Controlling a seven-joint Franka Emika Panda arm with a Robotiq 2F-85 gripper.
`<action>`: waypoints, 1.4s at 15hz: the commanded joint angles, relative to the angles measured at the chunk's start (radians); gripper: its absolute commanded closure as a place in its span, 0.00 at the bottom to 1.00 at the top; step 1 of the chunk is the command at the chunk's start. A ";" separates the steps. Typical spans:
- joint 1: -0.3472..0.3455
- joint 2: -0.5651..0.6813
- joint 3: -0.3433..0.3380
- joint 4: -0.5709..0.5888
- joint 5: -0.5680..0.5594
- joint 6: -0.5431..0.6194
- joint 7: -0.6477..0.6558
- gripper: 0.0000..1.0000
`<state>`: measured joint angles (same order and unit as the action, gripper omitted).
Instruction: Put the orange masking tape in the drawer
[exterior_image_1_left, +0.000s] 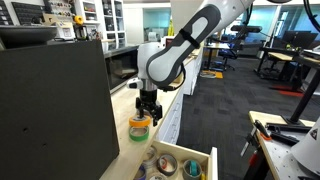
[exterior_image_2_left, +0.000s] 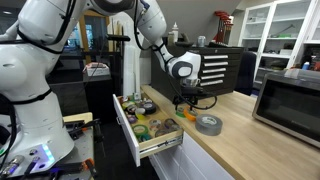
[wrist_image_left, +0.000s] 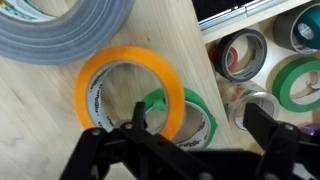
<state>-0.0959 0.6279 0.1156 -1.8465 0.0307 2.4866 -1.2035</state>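
The gripper (wrist_image_left: 198, 112) hangs spread wide over the tape (wrist_image_left: 120, 57), gripping nothing. In the wrist view one black finger (wrist_image_left: 137, 118) points into the ring's hollow centre, while the other stands outside it, toward the drawer (wrist_image_left: 240, 17). Whether either finger touches the ring cannot be told.

The tape is a thin, flat orange hoop with faint print on its inner face. It lies on the counter (wrist_image_left: 40, 120), a pale top with fine wood grain, close to the edge where the drawer stands pulled out. One side of it overlaps a thicker green roll (wrist_image_left: 205, 128). A broad grey roll (wrist_image_left: 60, 25) with a matte, cloth-like skin sits just beside it, further from the drawer.

The drawer is a shallow box with light plywood walls. It holds several round rolls, among them green and silvery ones. In both exterior views the gripper (exterior_image_1_left: 148, 108) points straight down over the counter's edge by the open drawer (exterior_image_2_left: 128, 132).
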 joint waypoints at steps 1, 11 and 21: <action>-0.027 0.053 0.030 0.096 -0.008 -0.072 -0.042 0.00; -0.028 0.109 0.032 0.184 -0.008 -0.132 -0.080 0.74; -0.016 0.091 0.019 0.183 -0.018 -0.179 -0.071 0.93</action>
<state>-0.1046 0.7256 0.1302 -1.6788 0.0287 2.3481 -1.2676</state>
